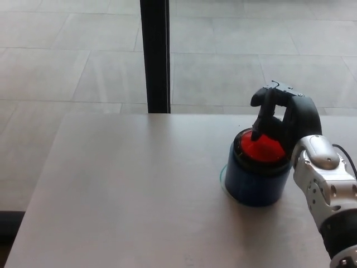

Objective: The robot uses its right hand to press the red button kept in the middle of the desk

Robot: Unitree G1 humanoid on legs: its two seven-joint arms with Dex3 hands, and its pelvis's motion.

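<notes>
Right hand [285, 117] is arched over the red button [262, 148], wrist coming in from the lower right on its silver forearm [326, 184]. I see the black fingers [263, 117] curled downward with their tips at the far edge of the red cap; they look to be touching it, though I cannot tell how hard they bear on it. Nothing is gripped: the digits are bent and close together over the cap, not wrapped around anything.

That cap sits on top of a dark blue cylindrical base [254, 181], which stands upright on the pale desk [134, 190], right of the desk's centre from my view. A thin light ring shows on the surface around the foot of the base.

Beyond the far edge of the desk I see a black vertical post [155, 56] rising from the grey tiled floor [67, 50]. No left hand shows anywhere.
</notes>
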